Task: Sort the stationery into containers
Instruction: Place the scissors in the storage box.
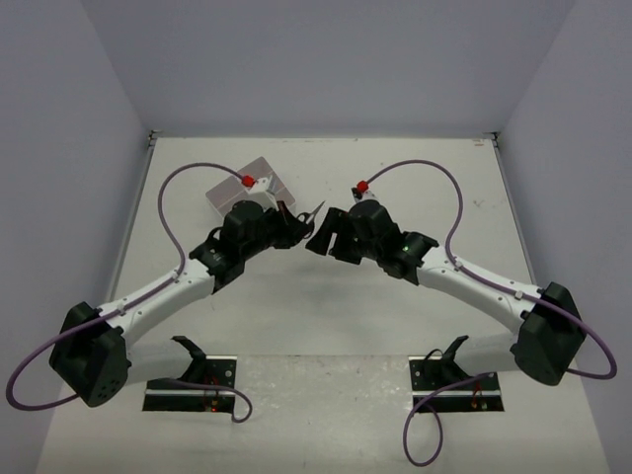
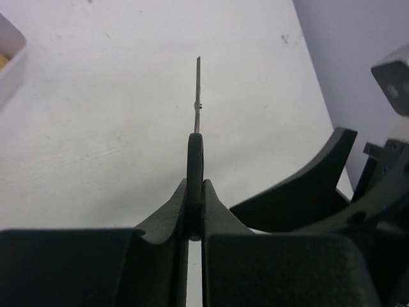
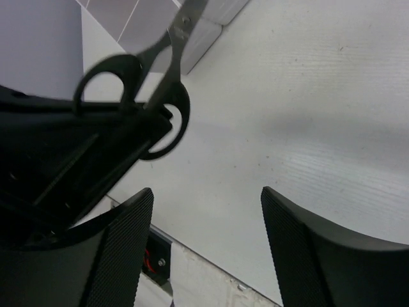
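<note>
**Left wrist view: scissors pinched in the left pincer, right pincer wide and empty**

Left wrist camera, nearest first: the left pincer is closed tight on the black handle of the scissors. They stand edge-on between its fingers, with the thin blade pointing away over the white surface.

On the right wrist camera, the right pincer stands wide open with nothing between its fingers, only bare surface beneath. Just beyond it, the two handle loops of the scissors stick out of the left pincer, and the blades slant up and away.

From the top external camera, both arms reach inward from the near edge. The two pincers meet near the middle of the surface, close together, with the scissors held above it. Farther back, behind the left arm, sit the containers, partly hidden. The scissors are outside them.
</note>
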Controlling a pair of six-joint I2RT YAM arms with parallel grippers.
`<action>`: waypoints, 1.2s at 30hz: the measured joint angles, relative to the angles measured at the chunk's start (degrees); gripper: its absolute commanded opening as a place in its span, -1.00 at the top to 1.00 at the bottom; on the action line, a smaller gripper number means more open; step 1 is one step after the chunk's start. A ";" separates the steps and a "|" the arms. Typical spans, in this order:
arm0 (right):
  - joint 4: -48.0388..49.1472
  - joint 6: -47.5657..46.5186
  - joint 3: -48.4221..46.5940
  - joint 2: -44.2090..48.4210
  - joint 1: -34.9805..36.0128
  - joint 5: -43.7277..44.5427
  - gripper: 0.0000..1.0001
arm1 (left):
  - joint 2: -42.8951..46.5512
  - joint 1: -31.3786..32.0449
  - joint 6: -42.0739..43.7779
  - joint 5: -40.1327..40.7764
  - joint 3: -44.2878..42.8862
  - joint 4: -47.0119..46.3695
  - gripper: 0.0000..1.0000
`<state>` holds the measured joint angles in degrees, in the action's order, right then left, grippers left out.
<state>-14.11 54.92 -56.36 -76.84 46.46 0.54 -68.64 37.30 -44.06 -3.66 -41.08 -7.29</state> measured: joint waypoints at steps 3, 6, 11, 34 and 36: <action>-0.57 -2.51 0.02 0.41 0.30 0.20 -0.51 | -0.85 -2.47 5.90 0.49 -7.35 9.96 1.00; -1.25 -4.89 0.67 2.70 0.05 0.98 -0.54 | -0.79 -5.31 11.14 1.31 -12.96 18.41 1.00; -4.53 -9.85 3.30 14.15 -3.29 4.41 -0.62 | -2.77 -7.56 22.27 8.33 -24.40 36.09 1.00; -8.34 -19.79 11.77 29.50 -12.95 9.27 -0.78 | -19.99 -7.92 53.26 17.81 -28.67 55.84 1.00; -8.34 -20.08 11.80 29.98 -13.08 9.26 -0.78 | -20.50 -8.41 53.63 17.69 -28.70 55.55 1.00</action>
<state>-22.46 34.84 -44.55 -46.86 33.38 9.80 -89.14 28.89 9.57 14.03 -69.78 48.26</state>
